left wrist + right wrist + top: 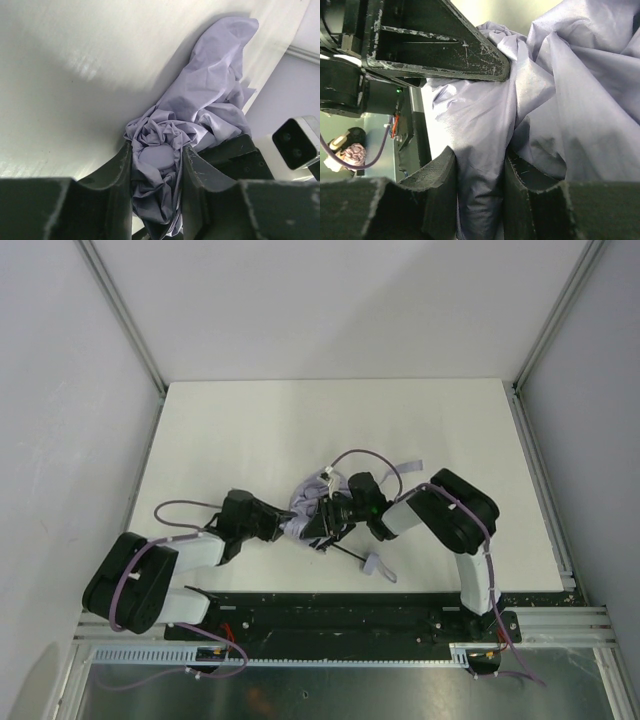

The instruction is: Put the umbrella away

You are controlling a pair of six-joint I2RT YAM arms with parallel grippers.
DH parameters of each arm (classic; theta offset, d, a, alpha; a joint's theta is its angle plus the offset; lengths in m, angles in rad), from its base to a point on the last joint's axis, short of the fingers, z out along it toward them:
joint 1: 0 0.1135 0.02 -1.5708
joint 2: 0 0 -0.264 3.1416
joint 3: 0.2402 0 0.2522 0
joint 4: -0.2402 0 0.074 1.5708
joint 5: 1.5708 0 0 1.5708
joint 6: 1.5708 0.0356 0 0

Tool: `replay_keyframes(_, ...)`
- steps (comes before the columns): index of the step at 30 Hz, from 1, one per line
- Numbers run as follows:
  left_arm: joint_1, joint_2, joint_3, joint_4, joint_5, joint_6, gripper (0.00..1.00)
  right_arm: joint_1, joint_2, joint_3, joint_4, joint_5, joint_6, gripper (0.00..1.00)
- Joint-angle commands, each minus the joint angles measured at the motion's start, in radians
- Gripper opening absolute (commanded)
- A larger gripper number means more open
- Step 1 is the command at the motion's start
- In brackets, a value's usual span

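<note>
Umbrella [200,100] bunched mid-frame on counter [250,430]. Left jaws clamped on canopy wad, right jaws pinching opposite fold: likely gathering fabric for wrapping.

The umbrella [200,100] is lavender-grey, its shaft [350,554] seemingly black.

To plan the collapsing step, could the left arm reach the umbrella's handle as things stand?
Probably not: the left gripper is pinching the canopy, and the right gripper crowds the way to the handle.
</note>
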Motion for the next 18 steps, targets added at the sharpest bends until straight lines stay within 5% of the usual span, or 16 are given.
replay_keyframes(1,-0.012,0.007,-0.04,-0.108,-0.066,0.084,0.0,0.034,-0.049,-0.032,-0.451,0.077,-0.119,0.26)
replay_keyframes(5,-0.014,0.016,0.0,-0.219,-0.064,0.111,0.0,0.063,-0.218,0.045,-0.683,0.234,-0.251,0.58)
replay_keyframes(10,-0.014,0.012,0.046,-0.321,-0.052,0.128,0.0,0.131,-0.439,0.126,-0.886,0.498,-0.462,0.8)
replay_keyframes(18,-0.018,0.046,0.116,-0.498,-0.018,0.125,0.0,0.367,-0.467,0.133,-0.831,1.009,-0.716,0.87)
